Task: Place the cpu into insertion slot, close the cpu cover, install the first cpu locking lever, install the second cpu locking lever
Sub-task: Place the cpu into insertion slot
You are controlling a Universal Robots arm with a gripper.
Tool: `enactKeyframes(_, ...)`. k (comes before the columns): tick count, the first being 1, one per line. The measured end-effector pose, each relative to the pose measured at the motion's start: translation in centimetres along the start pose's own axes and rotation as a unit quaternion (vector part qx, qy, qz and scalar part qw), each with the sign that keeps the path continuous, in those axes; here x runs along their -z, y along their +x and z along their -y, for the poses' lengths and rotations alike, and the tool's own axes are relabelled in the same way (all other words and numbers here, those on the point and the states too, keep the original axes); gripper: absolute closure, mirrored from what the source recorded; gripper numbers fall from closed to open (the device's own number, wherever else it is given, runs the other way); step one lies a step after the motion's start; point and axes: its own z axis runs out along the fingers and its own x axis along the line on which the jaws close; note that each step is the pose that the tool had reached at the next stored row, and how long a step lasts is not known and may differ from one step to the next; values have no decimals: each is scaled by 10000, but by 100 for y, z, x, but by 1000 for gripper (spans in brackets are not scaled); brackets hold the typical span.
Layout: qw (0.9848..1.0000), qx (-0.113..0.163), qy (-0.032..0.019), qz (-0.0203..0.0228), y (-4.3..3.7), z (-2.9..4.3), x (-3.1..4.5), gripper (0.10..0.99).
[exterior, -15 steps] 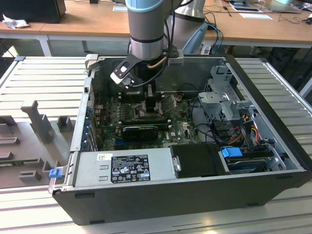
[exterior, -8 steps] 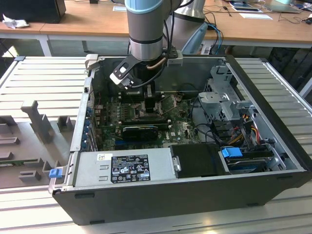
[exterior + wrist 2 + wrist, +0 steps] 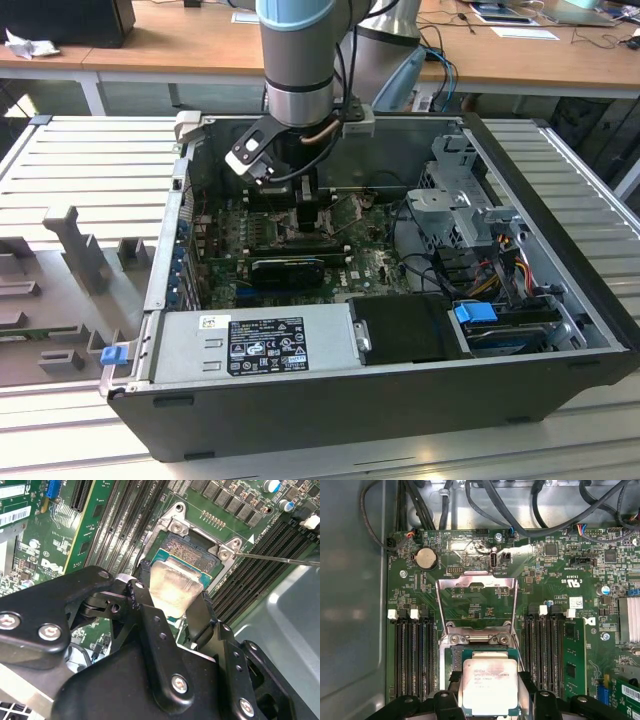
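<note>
Socket [image 3: 192,547] is partly hidden under the chip [image 3: 172,587]; whether the chip is seated cannot be told. Pincer [image 3: 172,600] grasps the chip by two opposite edges. Cover [image 3: 475,581] stands open just beyond the fingertips. Arm [image 3: 300,60] reaches straight down into the computer case [image 3: 400,400].

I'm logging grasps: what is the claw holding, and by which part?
The claw holds the cpu by two opposite side edges, at the insertion slot.
</note>
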Motion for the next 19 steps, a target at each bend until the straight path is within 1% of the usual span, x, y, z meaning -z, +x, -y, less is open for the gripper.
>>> enactKeyframes(8,10000,0,0,-7,0,2,-24,557)
enactKeyframes(11,10000,0,0,-7,6,9,-46,557)
enactKeyframes(15,10000,-1,0,-7,8,48,-82,557)
enactKeyframes(19,10000,5,0,-8,7,67,-118,557)
